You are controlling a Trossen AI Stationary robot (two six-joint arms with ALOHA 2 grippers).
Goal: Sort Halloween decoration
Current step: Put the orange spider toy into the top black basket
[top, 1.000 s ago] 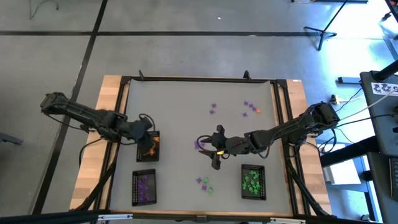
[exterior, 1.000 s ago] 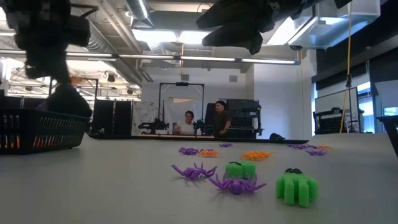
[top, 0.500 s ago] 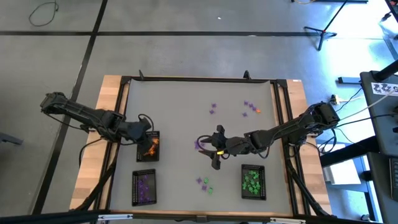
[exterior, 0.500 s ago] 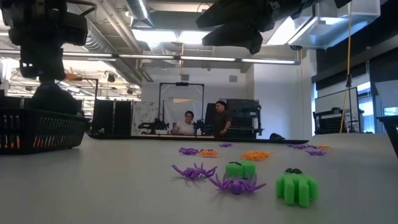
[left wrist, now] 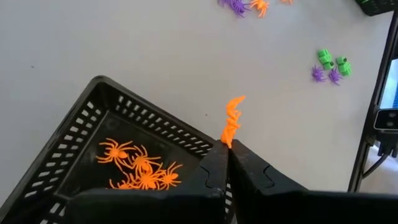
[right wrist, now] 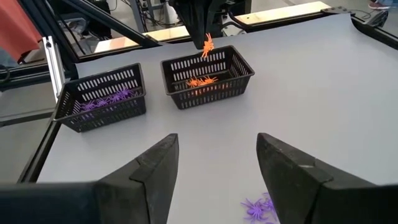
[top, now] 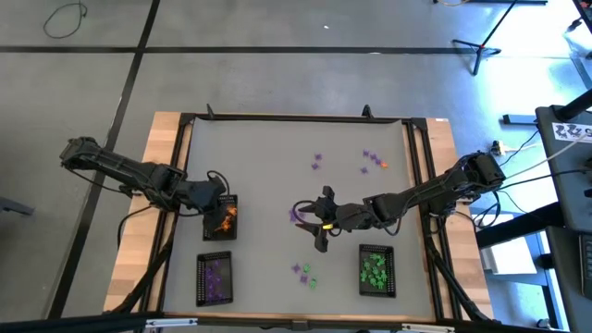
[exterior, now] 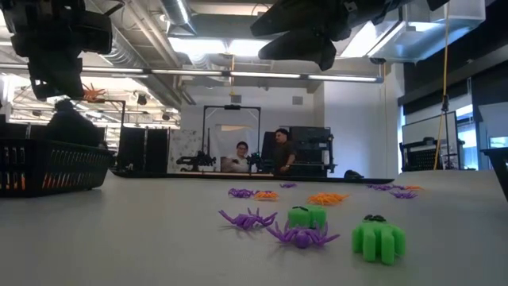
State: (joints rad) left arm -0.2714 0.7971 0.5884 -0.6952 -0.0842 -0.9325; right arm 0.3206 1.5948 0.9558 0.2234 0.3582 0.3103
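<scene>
My left gripper (left wrist: pixel 227 146) is shut on one orange Halloween decoration (left wrist: pixel 231 118), a small spider, just above the black mesh tray (left wrist: pixel 93 124) that holds several orange spiders. In the right wrist view that spider (right wrist: pixel 208 45) hangs over the same tray (right wrist: pixel 231 68). My right gripper (top: pixel 313 222) hovers open mid-table above a purple spider (top: pixel 298 215), touching nothing. Loose purple and green pieces (top: pixel 305 273) lie on the table near the front. More purple and orange ones (top: pixel 372 159) lie farther back. My left gripper pinches one end of the orange spider (left wrist: pixel 228 135) between its two fingertips. The fingers slant down from the table's left side. The spider sticks out past the fingertips, lifted clear above the orange tray's rim.
A tray of purple pieces (top: pixel 215 277) stands at the front left and a tray of green ones (top: pixel 376 270) at the front right. Several purple pieces lie toward the back. Two people (exterior: pixel 258 155) sit in the room beyond the table.
My left gripper has turned a little above the orange tray, still shut on the orange spider, which shows more plainly beside it in the low view.
</scene>
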